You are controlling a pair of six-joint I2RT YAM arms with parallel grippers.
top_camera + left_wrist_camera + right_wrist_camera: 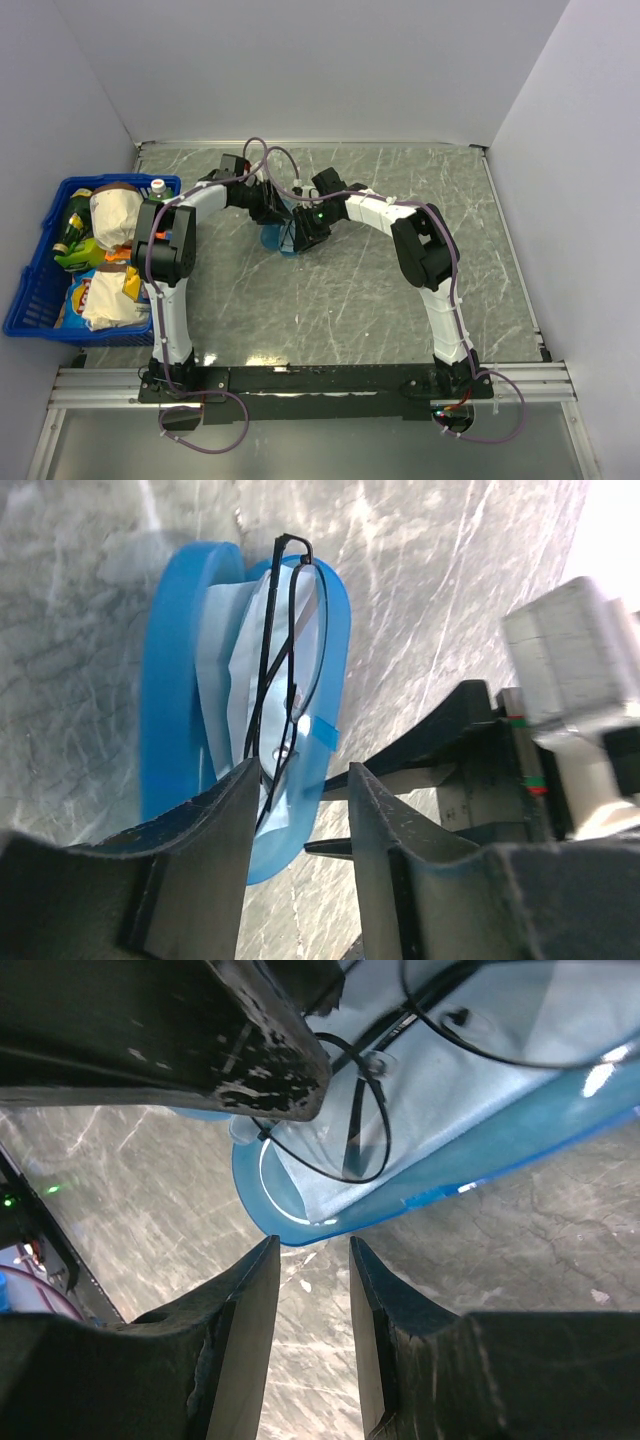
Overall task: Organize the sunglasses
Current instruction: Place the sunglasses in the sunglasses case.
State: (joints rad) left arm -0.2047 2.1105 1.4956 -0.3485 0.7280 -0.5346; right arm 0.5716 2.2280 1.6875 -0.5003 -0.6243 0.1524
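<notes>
From above, both arms are reaching to the middle of the grey marble-patterned table (pixel 350 300), the left gripper (pixel 268 207) and right gripper (pixel 300 238) crowding over a blue translucent oblong clamshell case (pixel 274 241), while a blue plastic basket (pixel 38 295) of groceries is sitting at the left edge. On the left wrist camera the case is lying open, a light-blue square cloth (pixel 232 670) is lining it, and the sunglasses (pixel 295 630), a thin black wire pair, are resting inside on that cloth, one slim arm running down just beside the left gripper's finger. That gripper's jaws are standing apart with nothing clamped between them. On the right wrist camera, the right gripper's jaws are sitting slightly apart too, bare table showing in the gap, and the case's rounded end is lying just off the fingertips; whether they are touching it, I cannot tell.
</notes>
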